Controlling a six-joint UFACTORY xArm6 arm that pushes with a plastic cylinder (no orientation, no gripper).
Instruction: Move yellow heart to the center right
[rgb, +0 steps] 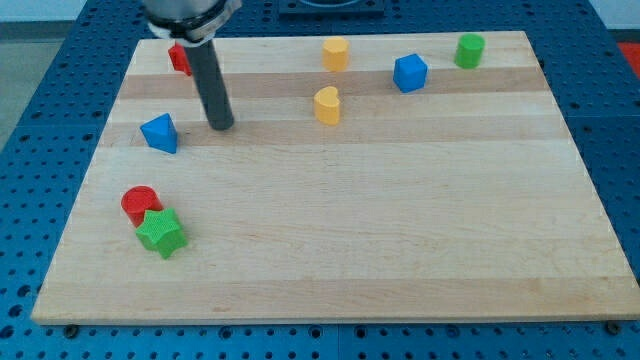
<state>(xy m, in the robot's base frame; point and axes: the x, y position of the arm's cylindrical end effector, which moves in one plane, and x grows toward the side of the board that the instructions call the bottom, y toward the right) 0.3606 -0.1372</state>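
Observation:
The yellow heart (327, 105) lies on the wooden board (400, 220) a little above its middle, towards the view's top. My tip (221, 126) rests on the board to the view's left of the heart, well apart from it. The tip is just to the right of a blue triangular block (160, 132), with a small gap between them.
A yellow block (335, 53) sits above the heart near the top edge. A blue cube (410, 72) and a green cylinder (469, 50) are at the top right. A red block (180, 58) is behind the rod. A red cylinder (140, 204) touches a green star (160, 232) at the lower left.

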